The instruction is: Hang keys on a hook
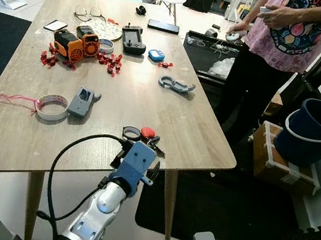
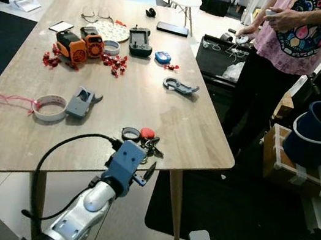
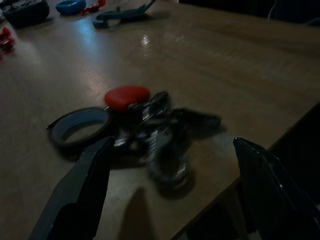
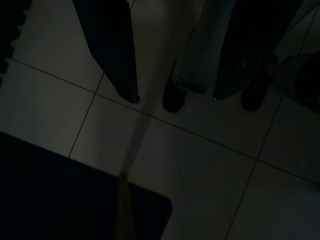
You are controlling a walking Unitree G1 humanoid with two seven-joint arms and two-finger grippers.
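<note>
A roll of white tape with a pink string lies on the left part of the wooden counter, and a grey tool touches its right side. Further back sit two orange gadgets among scattered red bits, a black handheld device and a small blue object. A grey clip-like piece lies past the middle of the counter.

Near the front edge, the keys lie in a bunch with a red tag, just beside a dark ring of tape. The left gripper reaches over the counter edge right in front of them; its fingers stand wide apart, one on each side of the bunch, holding nothing. In the head views the blue wrist housing sits at the counter's rim.

The right gripper hangs low beside the counter over a tiled floor, its fingers spread and empty.

To the right a person in a pink shirt stands at the far corner holding a small device, and a dark blue bucket rests on a cardboard box.
</note>
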